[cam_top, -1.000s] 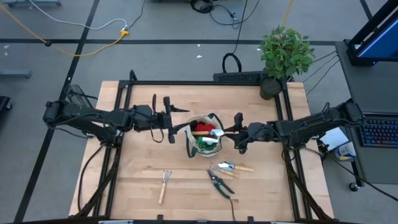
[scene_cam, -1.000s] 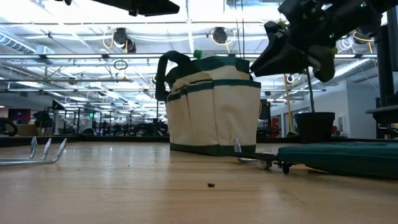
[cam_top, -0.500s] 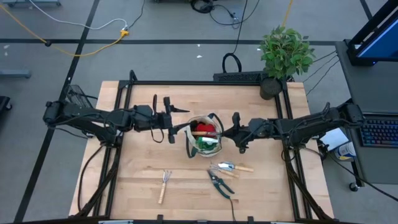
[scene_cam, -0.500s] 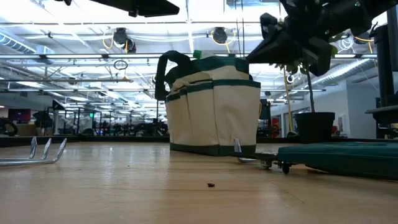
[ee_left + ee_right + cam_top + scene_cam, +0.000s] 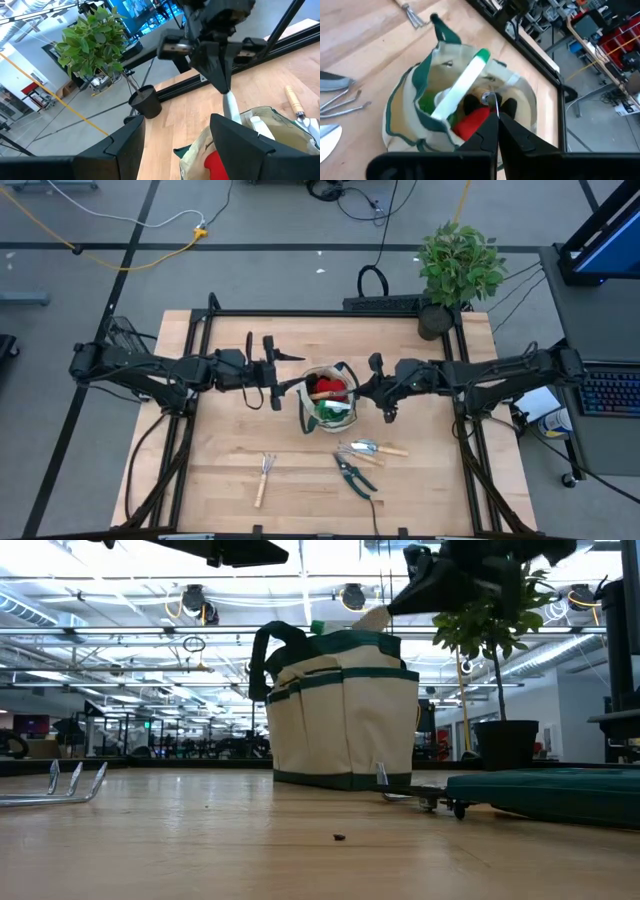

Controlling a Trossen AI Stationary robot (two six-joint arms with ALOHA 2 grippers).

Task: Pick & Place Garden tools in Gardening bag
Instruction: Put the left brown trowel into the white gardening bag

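The left gripper [image 5: 268, 370] hangs level just left of the gardening bag [image 5: 327, 402], fingers spread wide and empty, with bare wooden table [image 5: 210, 470] in front of it reaching to the near edge. On that open stretch a small hand fork [image 5: 263, 476] lies alone, well apart from the bag. The bag, a round beige fabric tote with dark green trim, stands upright at the table's middle; inside show a red item [image 5: 470, 123], a green patch and a white cylinder with a green cap [image 5: 460, 87]. The right gripper [image 5: 366, 387] reaches in level at the bag's right rim, fingers pinched together; what they grip, if anything, I cannot tell. Nearer the front edge lie a wooden-handled trowel [image 5: 372, 448] and green-handled pruning shears [image 5: 352, 474]. A potted plant [image 5: 455, 270] fills the far right corner.
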